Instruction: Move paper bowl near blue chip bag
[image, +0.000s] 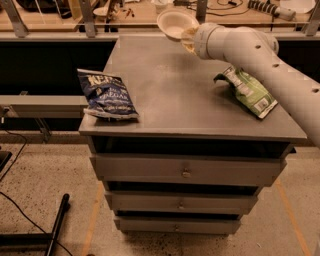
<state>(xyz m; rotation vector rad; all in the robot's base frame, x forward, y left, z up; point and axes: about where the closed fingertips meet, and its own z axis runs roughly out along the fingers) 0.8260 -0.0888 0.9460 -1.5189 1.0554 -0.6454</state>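
Observation:
The paper bowl (175, 22) is off-white and round. It is tilted and held up above the far edge of the grey cabinet top (185, 100). My gripper (188, 40) is at the bowl's right rim, at the end of the white arm that comes in from the right, and is shut on the bowl. The blue chip bag (106, 95) is dark navy with white lettering. It lies flat at the front left corner of the top, well apart from the bowl.
A green and white chip bag (248, 91) lies on the right side of the top, under my arm. The cabinet has drawers (186, 172) below. A cluttered bench (60, 12) stands behind. A black pole (56, 226) lies on the floor at left.

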